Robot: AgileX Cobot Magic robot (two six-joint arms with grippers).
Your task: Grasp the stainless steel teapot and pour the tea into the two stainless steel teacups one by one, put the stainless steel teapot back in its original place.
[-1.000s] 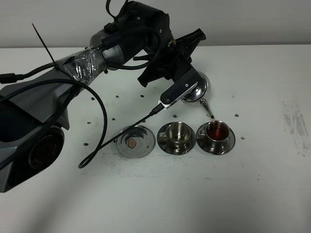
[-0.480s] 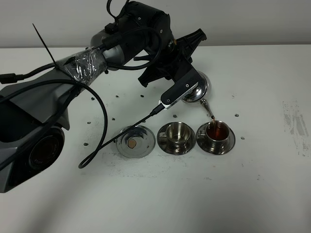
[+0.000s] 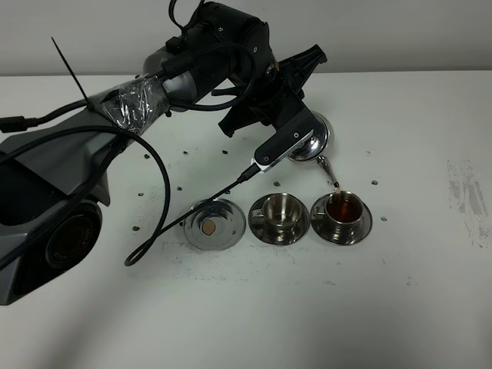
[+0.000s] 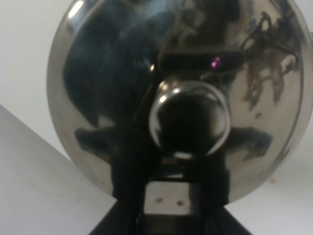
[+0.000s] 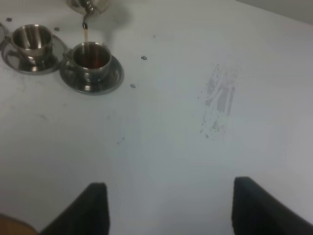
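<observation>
The stainless steel teapot (image 3: 311,141) hangs tilted above the table, my left gripper (image 3: 290,138) shut on its handle. Its spout (image 3: 329,171) points down over the right teacup (image 3: 344,209), and a thin stream of tea (image 5: 85,33) runs into that cup (image 5: 91,58), which holds reddish-brown liquid. The middle teacup (image 3: 278,212) on its saucer looks empty. The flat dish with a tan spot (image 3: 214,224) lies bare to the left. In the left wrist view the teapot's lid and knob (image 4: 188,122) fill the picture above my left gripper (image 4: 168,198). My right gripper (image 5: 171,210) is open over bare table.
A black cable (image 3: 157,223) loops from the left arm down to the table beside the dish. A grey smudge (image 5: 220,98) marks the table to the right of the cups. Small dark specks dot the white tabletop (image 3: 400,307).
</observation>
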